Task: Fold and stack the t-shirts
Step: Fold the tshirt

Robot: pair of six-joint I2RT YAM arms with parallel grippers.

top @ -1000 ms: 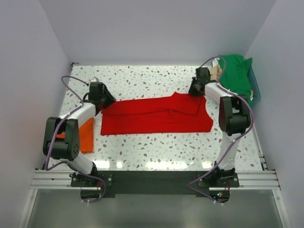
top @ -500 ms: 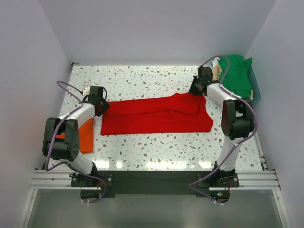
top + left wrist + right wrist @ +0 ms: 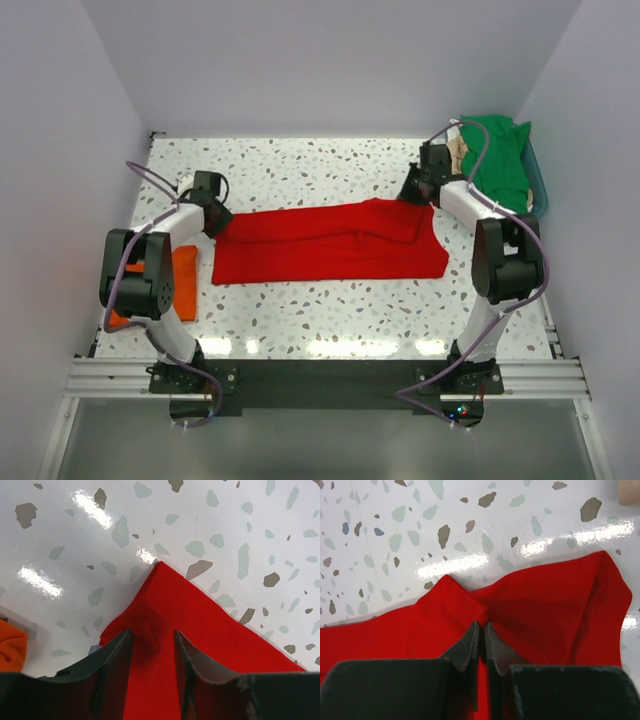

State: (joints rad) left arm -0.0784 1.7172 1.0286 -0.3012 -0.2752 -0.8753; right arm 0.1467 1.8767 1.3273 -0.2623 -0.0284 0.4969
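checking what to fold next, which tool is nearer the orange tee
Left. The left tool is at the red tee's left corner, just beyond the orange tee; the right tool pinches the red tee's far right end.

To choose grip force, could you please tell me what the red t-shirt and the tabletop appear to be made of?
The red t-shirt looks like soft matte cloth: it creases and folds limply. The tabletop looks like glossy speckled terrazzo or a laminate imitation: hard, flat, with sharp light glare.
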